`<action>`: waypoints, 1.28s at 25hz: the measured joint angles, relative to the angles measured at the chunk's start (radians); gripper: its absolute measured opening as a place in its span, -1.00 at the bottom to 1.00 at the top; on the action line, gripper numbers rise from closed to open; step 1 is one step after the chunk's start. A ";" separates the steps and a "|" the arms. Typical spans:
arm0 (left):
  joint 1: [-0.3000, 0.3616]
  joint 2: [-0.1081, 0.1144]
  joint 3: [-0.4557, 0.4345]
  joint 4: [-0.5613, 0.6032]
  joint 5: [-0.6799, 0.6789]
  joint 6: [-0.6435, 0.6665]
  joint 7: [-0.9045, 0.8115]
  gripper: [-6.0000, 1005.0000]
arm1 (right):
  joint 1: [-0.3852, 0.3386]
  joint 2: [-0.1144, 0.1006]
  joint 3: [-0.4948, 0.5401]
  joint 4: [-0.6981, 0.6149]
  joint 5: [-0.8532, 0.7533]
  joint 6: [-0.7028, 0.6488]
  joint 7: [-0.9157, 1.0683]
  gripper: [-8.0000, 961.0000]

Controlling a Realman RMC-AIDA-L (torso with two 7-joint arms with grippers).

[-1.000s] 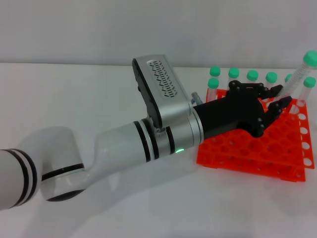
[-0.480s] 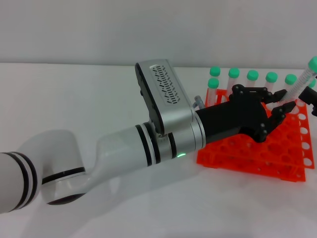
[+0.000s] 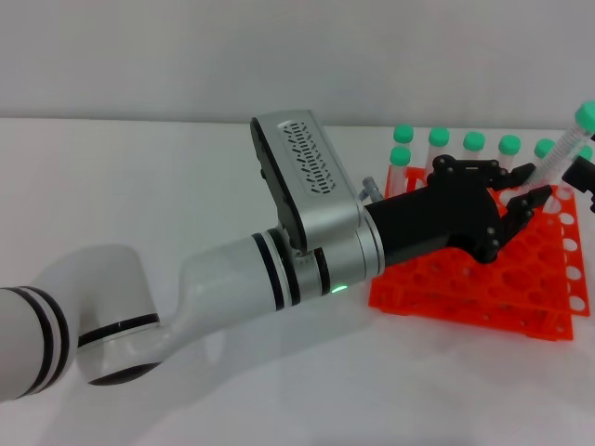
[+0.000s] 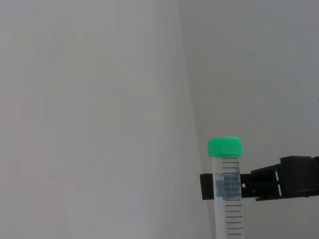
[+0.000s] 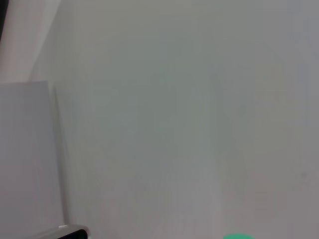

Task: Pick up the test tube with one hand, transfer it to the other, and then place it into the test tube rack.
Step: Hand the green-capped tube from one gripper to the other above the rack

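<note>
Your left claw (image 3: 522, 197) pinches the slim clear test tube (image 3: 561, 149) (round green cap, tilted) above the glossy orange-red test tube rack (image 3: 483, 279); the right claw (image 3: 584, 175) is open beside the tube, not yet gripping.

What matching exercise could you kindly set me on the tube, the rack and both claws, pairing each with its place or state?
Things:
1. test tube
2. test tube rack
3. left claw
4. right claw

Places or states:
a. at the head view's right edge, beside the tube's upper part
b. tilted, green cap up, above the rack
c. orange-red, lying on the table
d. gripping the tube's lower part

Pairs: 1-b, 2-c, 3-d, 4-a
</note>
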 joint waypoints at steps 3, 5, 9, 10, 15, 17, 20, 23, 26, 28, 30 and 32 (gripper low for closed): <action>0.001 0.000 -0.005 0.000 0.001 0.000 0.003 -0.61 | 0.007 0.005 -0.001 -0.004 0.000 -0.004 0.004 0.53; 0.001 0.000 -0.005 0.000 0.002 -0.001 0.004 -0.61 | 0.017 0.010 -0.004 -0.004 0.000 -0.013 0.005 0.52; 0.001 -0.002 -0.003 0.000 0.003 -0.009 0.006 -0.61 | 0.033 0.020 -0.012 -0.004 -0.004 -0.029 0.005 0.50; 0.001 -0.002 -0.002 0.000 0.003 -0.009 0.006 -0.61 | 0.036 0.022 -0.012 -0.004 -0.005 -0.032 0.005 0.50; 0.001 -0.003 0.002 0.000 0.004 -0.010 0.006 -0.61 | 0.039 0.028 -0.009 -0.001 -0.005 -0.045 0.005 0.48; 0.001 -0.003 0.004 0.000 0.004 -0.010 0.006 -0.61 | 0.039 0.030 -0.006 -0.001 -0.005 -0.047 0.005 0.48; 0.001 -0.003 0.005 0.000 0.004 -0.011 0.007 -0.61 | 0.035 0.030 -0.005 0.000 -0.006 -0.047 0.005 0.46; 0.001 -0.003 0.005 0.001 0.003 -0.011 0.007 -0.61 | 0.032 0.027 -0.004 0.001 -0.003 -0.048 0.005 0.41; 0.005 -0.003 0.005 0.001 0.003 -0.011 0.007 -0.61 | 0.030 0.024 -0.003 0.002 0.000 -0.048 0.003 0.27; 0.016 -0.003 0.001 0.001 0.003 -0.011 0.007 -0.61 | 0.030 0.024 -0.002 0.002 0.001 -0.047 0.002 0.18; 0.023 -0.003 -0.003 0.002 0.003 -0.011 0.008 -0.61 | 0.030 0.023 -0.002 0.002 0.002 -0.047 0.001 0.09; 0.024 -0.002 -0.003 0.002 0.004 -0.011 0.008 -0.61 | 0.029 0.022 -0.002 0.001 0.002 -0.048 -0.003 0.00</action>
